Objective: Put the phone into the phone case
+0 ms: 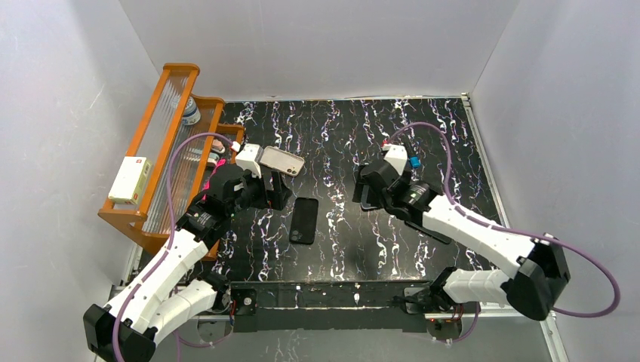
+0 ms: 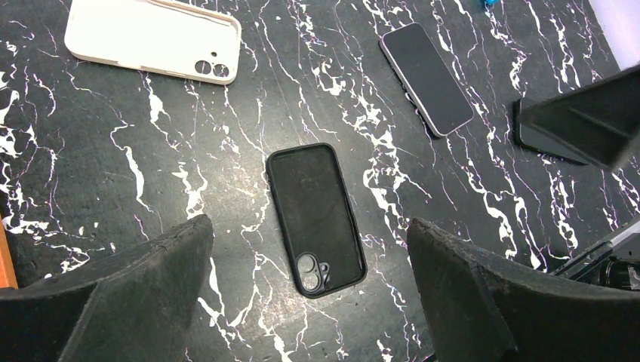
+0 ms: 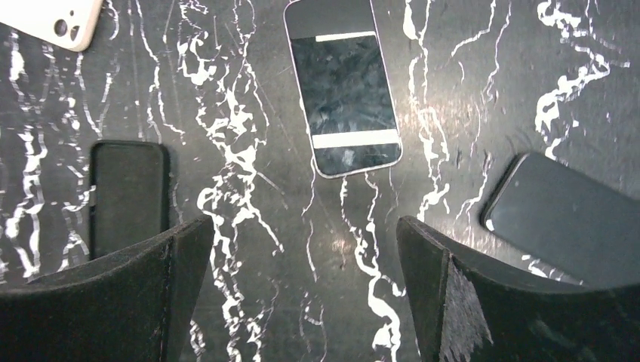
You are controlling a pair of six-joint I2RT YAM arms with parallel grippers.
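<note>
The pale beige phone case (image 1: 283,160) lies flat at the back left of the table, its camera cutout visible in the left wrist view (image 2: 151,38); one corner shows in the right wrist view (image 3: 53,19). The phone (image 3: 343,87) lies screen up with a pale rim, ahead of my right gripper (image 3: 300,226), which is open and empty over bare table. It also appears as the phone (image 2: 426,79) in the left wrist view. My left gripper (image 2: 308,226) is open and empty above a black case (image 2: 317,219). From above, the left gripper (image 1: 272,192) sits just below the beige case.
The black case (image 1: 304,220) lies mid-table between the arms. A dark flat slab (image 3: 566,222) lies right of the phone. An orange wooden rack (image 1: 162,151) with bottles and a white box (image 1: 130,179) lines the left side. A small blue item (image 1: 414,161) sits behind the right gripper (image 1: 367,194).
</note>
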